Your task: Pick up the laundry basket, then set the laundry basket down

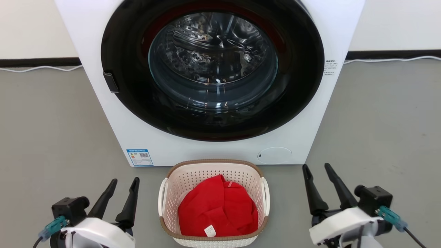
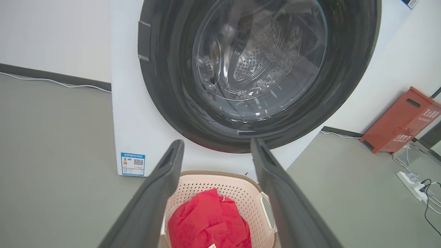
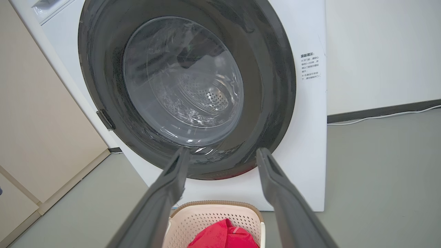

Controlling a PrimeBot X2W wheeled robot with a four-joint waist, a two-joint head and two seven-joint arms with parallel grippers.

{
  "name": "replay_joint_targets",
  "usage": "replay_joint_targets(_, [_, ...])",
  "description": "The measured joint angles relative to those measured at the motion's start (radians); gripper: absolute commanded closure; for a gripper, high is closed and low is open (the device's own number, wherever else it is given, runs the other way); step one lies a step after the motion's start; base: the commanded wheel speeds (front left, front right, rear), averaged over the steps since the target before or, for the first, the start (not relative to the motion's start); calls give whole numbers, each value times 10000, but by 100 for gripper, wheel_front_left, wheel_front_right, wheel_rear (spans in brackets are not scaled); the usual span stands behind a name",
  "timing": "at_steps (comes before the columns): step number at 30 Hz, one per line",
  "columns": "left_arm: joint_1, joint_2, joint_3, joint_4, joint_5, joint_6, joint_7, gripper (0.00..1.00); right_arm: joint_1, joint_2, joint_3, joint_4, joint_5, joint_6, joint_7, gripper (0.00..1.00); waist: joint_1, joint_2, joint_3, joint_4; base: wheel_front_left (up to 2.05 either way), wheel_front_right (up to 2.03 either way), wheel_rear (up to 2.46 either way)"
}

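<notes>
Blue QR label (image 1: 139,157) marks the washer (image 1: 213,150); left end effector (image 1: 125,180), right end effector (image 1: 316,166) both wide.

I get bright, even light: soft shadows on the floor (image 1: 379,137), reflections streaking the washer's door glass (image 1: 213,58), wrist views bowed at edges.

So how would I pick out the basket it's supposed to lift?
Find the big white front-loading washing machine with the round dark glass door. On the grey floor right before it sits a cream-white perforated plastic laundry basket. Its brown woven-look rim, white loop side handles and the red cloth inside mark it out.
</notes>
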Motion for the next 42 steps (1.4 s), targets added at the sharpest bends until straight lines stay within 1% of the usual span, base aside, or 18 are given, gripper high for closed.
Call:
replay_joint_targets(9, [957,-366,1068,-886,825,0,-2,0,894,17,-614,-1292,-130,0,0,0,-1,0,-134,-123,0,0,0])
replay_joint_targets(17, [1275,-663,1680,-1680,1480,0,-2,0,1297,35,-1221,-1910,-510,0,0,0,0,0,-27,-68,0,0,0])
replay_joint_targets(25, [1371,-704,1664,-2050,1551,0,-4,0,1305,38,-1279,-2134,-652,0,0,0,-1,0,104,-81,0,0,0])
replay_joint_targets(31, [1433,-727,1724,-2079,1906,0,-2,0,1305,40,-1298,-2140,-832,0,0,0,0,0,114,-115,0,0,0])
replay_joint_targets(42, [1477,-782,1743,-2050,1992,0,-4,0,1307,40,-1377,-2119,-840,0,0,0,0,0,91,-125,0,0,0])
